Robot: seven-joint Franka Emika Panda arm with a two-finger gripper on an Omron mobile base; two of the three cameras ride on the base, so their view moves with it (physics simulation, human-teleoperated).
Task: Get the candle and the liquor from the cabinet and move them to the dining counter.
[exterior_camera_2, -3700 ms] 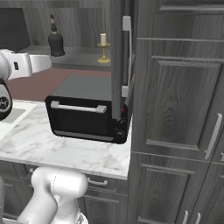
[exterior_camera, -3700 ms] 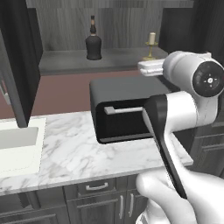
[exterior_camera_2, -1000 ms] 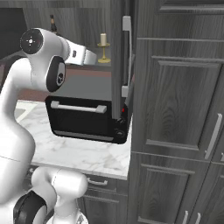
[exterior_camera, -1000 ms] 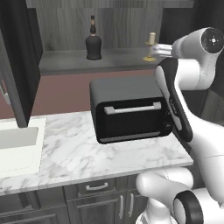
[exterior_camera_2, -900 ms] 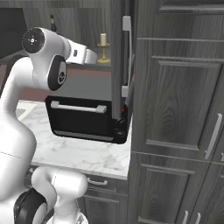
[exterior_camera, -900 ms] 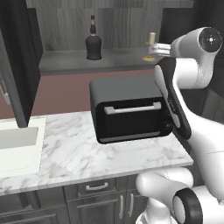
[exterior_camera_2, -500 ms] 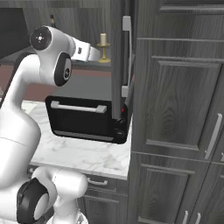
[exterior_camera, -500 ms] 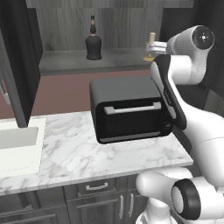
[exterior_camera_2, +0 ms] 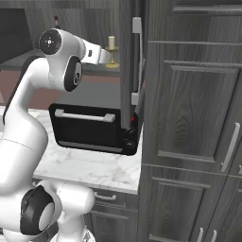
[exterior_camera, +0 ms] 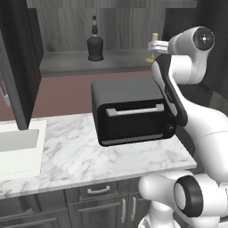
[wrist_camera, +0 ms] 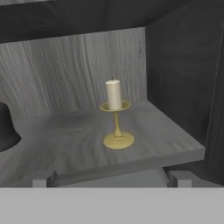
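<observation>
The white arm is reaching higher and further in than a moment ago: its elbow is lifting toward the upper right of the left base picture, and the two-finger gripper (wrist_camera: 111,178) is now arriving at the lip of the open dark grey wood-grain cabinet (wrist_camera: 175,74). Its fingers (wrist_camera: 43,178) are standing wide apart with nothing between them. The short cream pillar candle on its slim gold candlestick (wrist_camera: 115,114) is standing upright at the centre of the hand picture, near the shelf's front edge and still apart from the fingers. The squat black liquor bottle with its thin neck (exterior_camera: 94,41) is waiting well to the left on the same shelf. I judge the candle is being approached first, with nothing yet carried toward the dining counter
</observation>
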